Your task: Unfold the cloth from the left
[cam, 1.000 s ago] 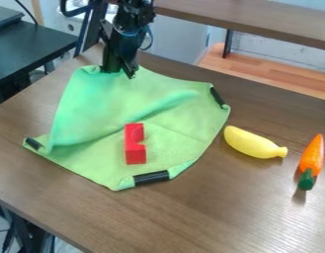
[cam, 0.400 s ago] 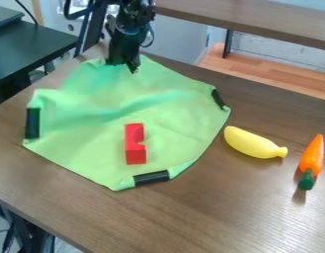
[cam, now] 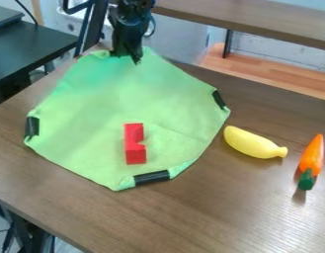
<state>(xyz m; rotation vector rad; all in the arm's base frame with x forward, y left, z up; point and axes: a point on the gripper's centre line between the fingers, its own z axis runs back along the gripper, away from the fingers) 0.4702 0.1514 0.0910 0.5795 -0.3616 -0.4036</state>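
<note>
The flat, soft green cloth (cam: 92,108) is under the little red block (cam: 134,154) and all around it, on the brown wood table (cam: 211,212). Far behind the block, the black robot claw (cam: 127,55) is at the cloth's back edge; I can't tell if it's open or closed. Right of the block is a yellow toy banana (cam: 252,143), then an orange toy carrot (cam: 313,154).

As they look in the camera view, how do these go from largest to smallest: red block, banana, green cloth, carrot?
1. Green cloth
2. Banana
3. Carrot and red block: the carrot looks longer, but their areas seem too close to rank.
</note>
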